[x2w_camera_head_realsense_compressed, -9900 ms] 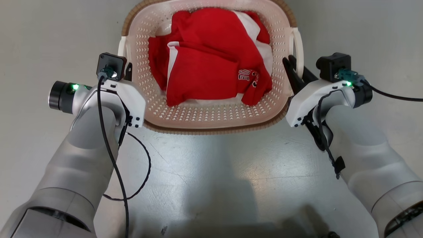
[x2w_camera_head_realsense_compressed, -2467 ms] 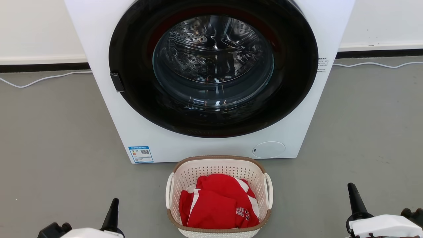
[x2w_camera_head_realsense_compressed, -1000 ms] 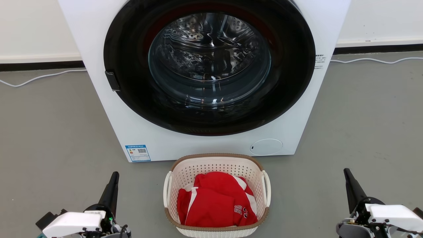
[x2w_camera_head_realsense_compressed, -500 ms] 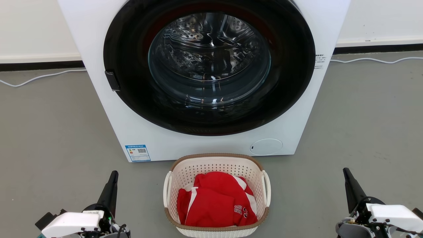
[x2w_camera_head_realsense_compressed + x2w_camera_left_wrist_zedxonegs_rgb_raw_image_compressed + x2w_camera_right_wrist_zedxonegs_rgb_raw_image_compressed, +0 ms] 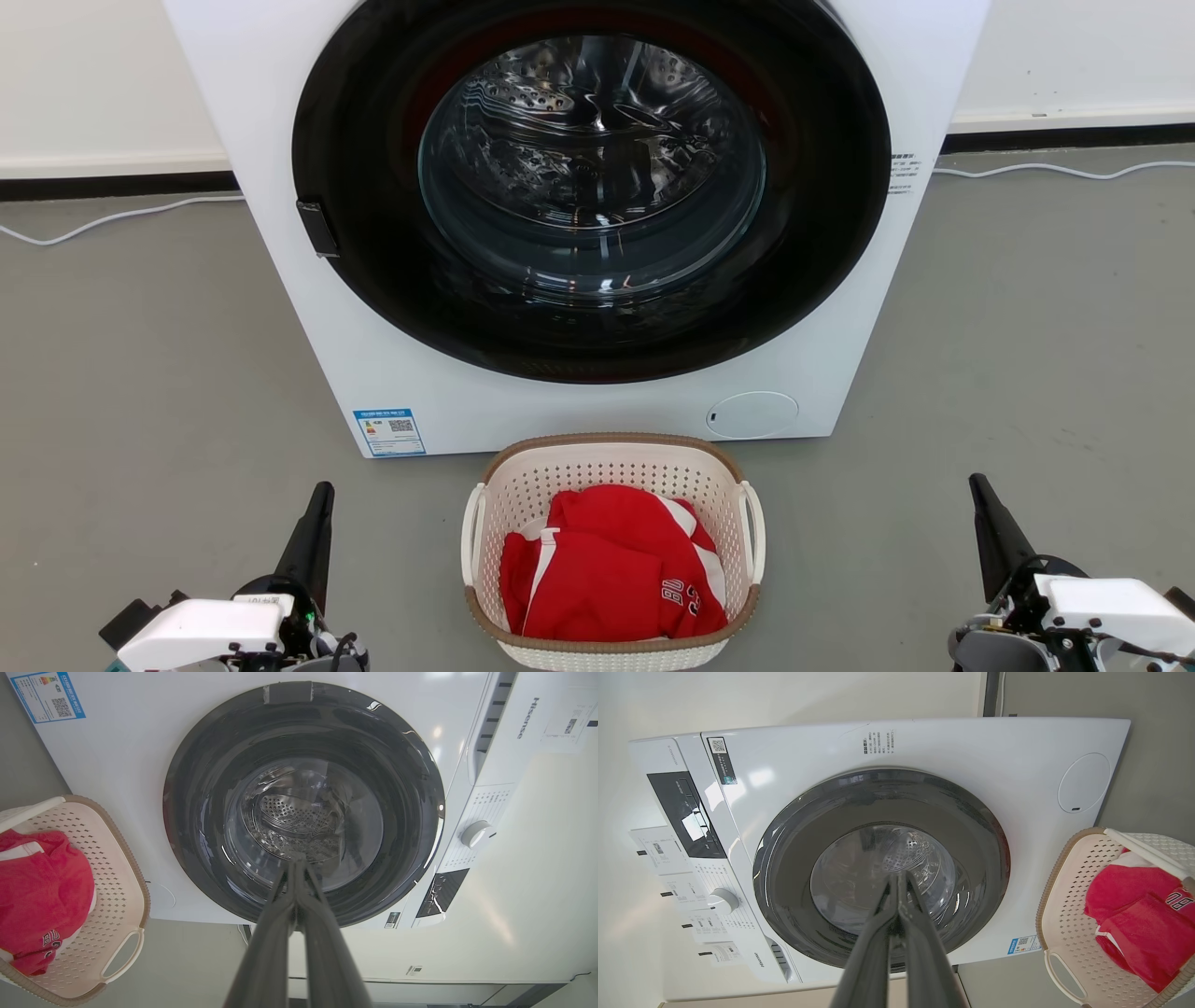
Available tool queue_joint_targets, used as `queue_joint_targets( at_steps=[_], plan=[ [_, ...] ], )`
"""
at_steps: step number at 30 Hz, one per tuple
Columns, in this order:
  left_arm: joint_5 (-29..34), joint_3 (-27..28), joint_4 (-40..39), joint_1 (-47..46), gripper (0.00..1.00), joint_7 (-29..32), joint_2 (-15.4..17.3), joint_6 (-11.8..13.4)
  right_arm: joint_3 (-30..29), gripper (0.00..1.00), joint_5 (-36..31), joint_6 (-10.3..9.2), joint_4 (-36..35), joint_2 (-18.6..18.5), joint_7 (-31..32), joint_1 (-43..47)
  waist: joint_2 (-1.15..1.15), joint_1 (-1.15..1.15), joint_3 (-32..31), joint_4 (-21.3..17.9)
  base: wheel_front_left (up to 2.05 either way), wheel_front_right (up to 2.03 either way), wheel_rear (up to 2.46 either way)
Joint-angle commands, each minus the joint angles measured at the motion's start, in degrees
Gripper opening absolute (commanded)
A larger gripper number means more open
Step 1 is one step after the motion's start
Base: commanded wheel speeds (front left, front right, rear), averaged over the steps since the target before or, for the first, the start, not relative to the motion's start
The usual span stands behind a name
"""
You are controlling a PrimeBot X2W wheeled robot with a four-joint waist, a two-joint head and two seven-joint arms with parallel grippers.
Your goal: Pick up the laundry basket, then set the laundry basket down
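Head view: the basket (image 5: pixel 611 440) stands on the grey floor (image 5: pixel 140 373) just in front of the washer (image 5: pixel 308 336), centred below its round dark door (image 5: pixel 373 308), with no floor showing between the two. A red garment (image 5: pixel 616 569) with white panels lies crumpled inside it. The left gripper (image 5: pixel 324 488) points up at the lower left and the right gripper (image 5: pixel 976 481) at the lower right. Each is well apart from the basket, with bare floor between it and the nearer white handle (image 5: pixel 470 532). Neither touches anything.

Left wrist view: the left gripper (image 5: pixel 296 859) has its two fingers pressed together along their length, with nothing between them (the tips lie against the door glass in the picture, not on it). The basket (image 5: pixel 117 872) sits at the left edge, the garment (image 5: pixel 42 886) inside it.

Right wrist view: the right gripper (image 5: pixel 899 875) is likewise closed tight and empty, aimed at the door. The basket (image 5: pixel 1064 905) shows at the right edge beside the washer's lower corner, with the garment (image 5: pixel 1134 905) in it. A white dial (image 5: pixel 723 900) shows on the washer's control panel at the left.
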Motion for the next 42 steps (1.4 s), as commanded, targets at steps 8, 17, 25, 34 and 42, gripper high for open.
queue_joint_targets(
  at_steps=[8, 17, 25, 34, 42],
  plan=[
    [-0.3, 1.7, -1.7, -3.1, 0.0, 0.4, 0.6, -0.4, 1.0, 0.0, 0.4, 0.42, -1.7, -0.2, 0.5, -3.4, 0.0, 0.0, 0.0, 0.0, 0.0, 0.0, 0.0],
    [-0.3, 1.7, -1.7, -3.1, 0.0, 0.4, 0.6, -0.4, 1.0, 0.0, 0.4, 0.42, -1.7, -0.2, 0.5, -3.4, 0.0, 0.0, 0.0, 0.0, 0.0, 0.0, 0.0],
    [-0.3, 1.7, -1.7, -3.1, 0.0, 0.4, 0.6, -0.4, 1.0, 0.0, 0.4, 0.42, -1.7, -0.2, 0.5, -3.4, 0.0, 0.0, 0.0, 0.0, 0.0, 0.0, 0.0],
    [-0.3, 1.7, -1.7, -3.1, 0.0, 0.4, 0.6, -0.4, 1.0, 0.0, 0.4, 0.42, -1.7, -0.2, 0.5, -3.4, 0.0, 0.0, 0.0, 0.0, 0.0, 0.0, 0.0],
    [-0.3, 1.7, -1.7, -3.1, 0.0, 0.4, 0.6, -0.4, 1.0, 0.0, 0.4, 0.42, -1.7, -0.2, 0.5, -3.4, 0.0, 0.0, 0.0, 0.0, 0.0, 0.0, 0.0]
  ],
)
